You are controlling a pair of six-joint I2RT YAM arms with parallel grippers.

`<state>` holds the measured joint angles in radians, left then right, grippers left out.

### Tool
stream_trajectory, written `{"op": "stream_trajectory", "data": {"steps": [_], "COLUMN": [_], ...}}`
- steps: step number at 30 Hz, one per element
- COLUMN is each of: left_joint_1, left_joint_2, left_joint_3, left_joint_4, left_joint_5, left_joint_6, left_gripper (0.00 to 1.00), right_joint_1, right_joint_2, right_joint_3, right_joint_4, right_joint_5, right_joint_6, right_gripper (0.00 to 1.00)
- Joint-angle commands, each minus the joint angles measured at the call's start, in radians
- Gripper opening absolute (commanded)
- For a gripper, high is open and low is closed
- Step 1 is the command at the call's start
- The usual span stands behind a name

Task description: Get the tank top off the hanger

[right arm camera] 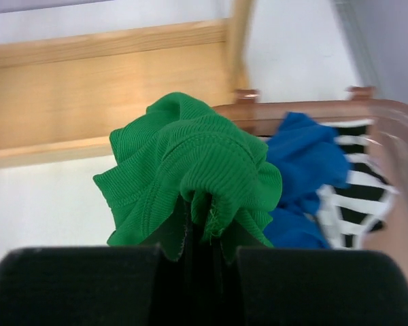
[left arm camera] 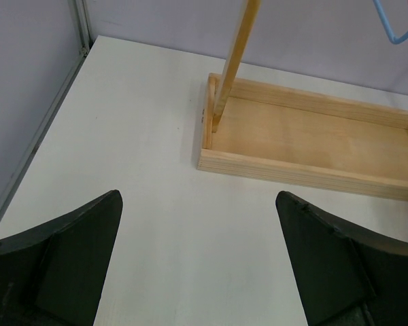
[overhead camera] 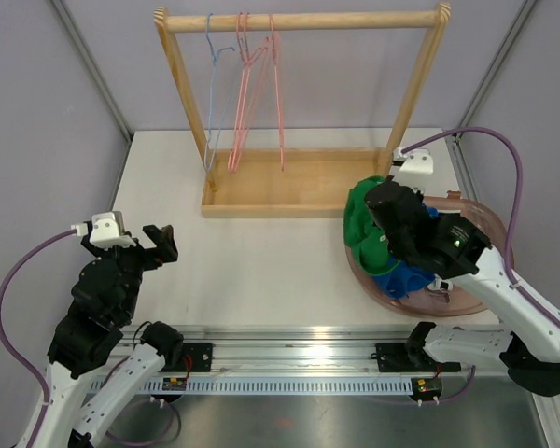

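**Tank top off the hanger, bunched in the right gripper over the basket**

The right gripper (right arm camera: 200, 248) is clenched on a fold of the green tank top (right arm camera: 190, 163). The ribbed cloth bulges out above the closed fingers in a crumpled ball. From above, the garment hangs at the far-left rim of the pink basket (overhead camera: 481, 224), which sits at the right edge of the table (overhead camera: 252, 271). A blue garment (right arm camera: 306, 163) and a black-and-white striped one (right arm camera: 357, 197) already lie inside the basket.

The wooden rack (overhead camera: 299, 19) stands at the far edge of the table. Its blue hanger (overhead camera: 212, 93) and pink hangers (overhead camera: 257, 93) all hang bare. The removal itself therefore looks done, and the step in hand is putting the garment away.

The left gripper (overhead camera: 159, 245) is spread wide and holds nothing, poised above bare table near the left edge.

Much of the green cloth seems to sit over the rim rather than inside it. The next move probably calls for carrying the bundle further over the basket's middle before letting go. Otherwise the loose fabric could slide out onto the table.
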<state>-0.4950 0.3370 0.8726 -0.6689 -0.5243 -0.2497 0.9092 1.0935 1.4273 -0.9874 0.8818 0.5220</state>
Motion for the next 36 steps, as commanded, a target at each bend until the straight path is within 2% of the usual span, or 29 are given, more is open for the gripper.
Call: {"op": "stream_trajectory", "data": {"steps": [1, 2, 4, 6, 8, 13, 14, 18, 24, 28, 29, 30, 32, 35, 36], "left_joint_1": [0.012, 0.016, 0.019, 0.024, 0.027, 0.033, 0.035, 0.036, 0.036, 0.039, 0.047, 0.052, 0.079, 0.13, 0.139], "left_joint_2": [-0.013, -0.01, -0.009, -0.01, -0.012, -0.015, -0.015, -0.03, -0.056, -0.044, -0.032, -0.027, -0.021, -0.012, -0.007], "left_joint_3": [-0.009, -0.007, -0.007, -0.007, -0.007, 0.002, 0.005, 0.009, 0.011, 0.028, 0.032, 0.035, 0.037, 0.029, 0.029], "left_joint_4": [0.068, 0.069, 0.068, 0.068, 0.069, 0.057, 0.051, 0.045, 0.042, 0.023, 0.022, 0.02, 0.02, 0.032, 0.032], "left_joint_5": [-0.033, -0.029, -0.028, -0.028, -0.028, -0.048, -0.066, -0.094, -0.115, -0.137, -0.144, -0.146, -0.134, -0.086, -0.077], "left_joint_6": [0.009, 0.009, 0.007, 0.007, 0.007, 0.004, 0.003, 0.0, -0.002, -0.016, -0.02, -0.025, -0.034, -0.034, -0.034], "left_gripper": [0.99, 0.99, 0.99, 0.99, 0.99, 0.99, 0.99, 0.99, 0.99, 0.99, 0.99, 0.99, 0.99, 0.99, 0.99], "right_joint_1": [-0.126, -0.236, -0.337, -0.474, -0.544, -0.725, -0.743, -0.796, -0.806, -0.806, -0.806, -0.806, -0.806, -0.806, -0.806], "right_joint_2": [-0.04, -0.043, -0.05, -0.041, -0.001, 0.168, 0.195, 0.302, 0.33, 0.228, 0.211, 0.195, 0.166, 0.152, 0.151], "right_joint_3": [0.012, -0.004, -0.066, -0.111, -0.188, -0.391, -0.418, -0.527, -0.591, -0.562, -0.555, -0.547, -0.53, -0.505, -0.49], "right_joint_4": [-0.137, -0.129, -0.073, -0.007, 0.033, 0.216, 0.239, 0.387, 0.426, 0.395, 0.388, 0.368, 0.351, 0.328, 0.305], "right_joint_5": [0.157, 0.125, 0.074, -0.053, -0.122, -0.495, -0.595, -0.728, -0.78, -0.849, -0.86, -0.866, -0.921, -0.903, -0.894], "right_joint_6": [0.041, 0.027, -0.034, -0.071, -0.063, -0.019, -0.011, 0.022, 0.001, -0.069, -0.076, -0.089, -0.112, -0.123, -0.12], "right_gripper": [0.0, 0.0, 0.0, 0.0, 0.0, 0.0, 0.0, 0.0, 0.0, 0.22, 0.35, 0.41, 0.48, 0.54, 0.64]}}
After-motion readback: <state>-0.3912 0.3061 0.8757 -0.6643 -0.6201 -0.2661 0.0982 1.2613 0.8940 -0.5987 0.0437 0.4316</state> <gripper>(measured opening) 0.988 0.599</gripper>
